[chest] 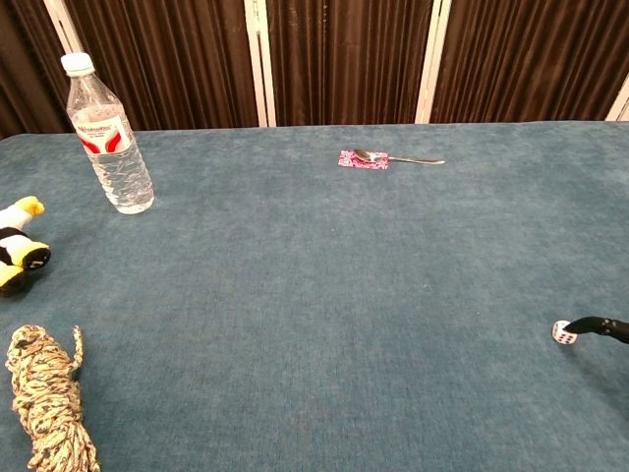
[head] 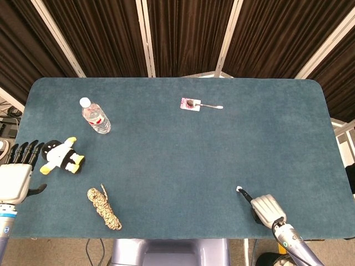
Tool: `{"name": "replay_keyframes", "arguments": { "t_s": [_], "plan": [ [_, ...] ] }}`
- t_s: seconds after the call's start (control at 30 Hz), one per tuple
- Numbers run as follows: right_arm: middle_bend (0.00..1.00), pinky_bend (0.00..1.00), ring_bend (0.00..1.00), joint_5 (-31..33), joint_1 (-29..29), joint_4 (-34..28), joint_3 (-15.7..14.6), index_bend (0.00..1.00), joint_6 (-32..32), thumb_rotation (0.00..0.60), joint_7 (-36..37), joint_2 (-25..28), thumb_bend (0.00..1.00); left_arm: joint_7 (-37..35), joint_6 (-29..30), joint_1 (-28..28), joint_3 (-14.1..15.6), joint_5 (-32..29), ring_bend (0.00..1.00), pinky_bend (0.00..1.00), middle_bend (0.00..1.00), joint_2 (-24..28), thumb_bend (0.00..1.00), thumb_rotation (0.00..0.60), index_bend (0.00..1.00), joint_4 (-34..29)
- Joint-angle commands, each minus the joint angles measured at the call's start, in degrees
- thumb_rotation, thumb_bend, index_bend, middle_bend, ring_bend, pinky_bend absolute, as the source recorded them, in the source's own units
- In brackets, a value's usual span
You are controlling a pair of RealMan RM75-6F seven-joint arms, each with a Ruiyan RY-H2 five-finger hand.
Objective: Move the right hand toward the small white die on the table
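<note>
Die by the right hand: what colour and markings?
The die is white with small dark pips, seen best in the chest view; the head view shows only a white speck.

Open cloth around die (head: 238,189); right hand (head: 265,208) fingertip touching
</note>
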Motion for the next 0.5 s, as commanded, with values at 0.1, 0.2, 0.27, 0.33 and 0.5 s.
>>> {"name": "replay_keyframes", "arguments": {
  "t_s": [0.1, 0.2, 0.27, 0.33, 0.5],
  "plan": [
    [0.75, 1.0, 0.8, 0.7, 0.2, 0.0, -0.1, 0.01, -0.6, 0.6, -0.4, 0.0, 0.74, -0.1, 0.0, 0.0, 0.0, 0.0, 0.0, 0.0, 0.0, 0.0, 0.0, 0.6, 0.0, 0.0],
    [0.75, 1.0, 0.8, 1.0, 0.3, -0.2, -0.3, 0.01, -0.9, 0.6, -0.7, 0.2, 0.74, -0.1, -0.1, 0.0, 0.0, 0.0, 0.0, 0.0, 0.0, 0.0, 0.0, 0.6, 0.0, 0.0],
    [0.75, 1.0, 0.8, 0.9, 0.2, -0.8, -0.7, 0.01, -1.0, 0.6, -0.8, 0.6, 0.74, -0.1, -0.1, 0.0, 0.0, 0.0, 0.0, 0.0, 0.0, 0.1, 0.0, 0.6, 0.0, 0.0],
    [0.75, 1.0, 0.8, 0.2, 0.1, -1.7, -1.3, 0.02, -0.7, 0.6, -1.2, 1.2, 0.74, -0.1, -0.1, 0.0, 0.0, 0.0, 0.0, 0.0, 0.0, 0.0, 0.0, 0.6, 0.0, 0.0],
    [0.75, 1.0, 0.8, -1.8, -0.7, -3.7, -3.2, 0.02, 0.5, 0.6, -2.7, 2.4, 0.74, -0.1, -0.2, 0.0, 0.0, -0.1, 0.0, 0.0, 0.0, 0.1, 0.0, 0.6, 0.0, 0.0]
  ]
}}
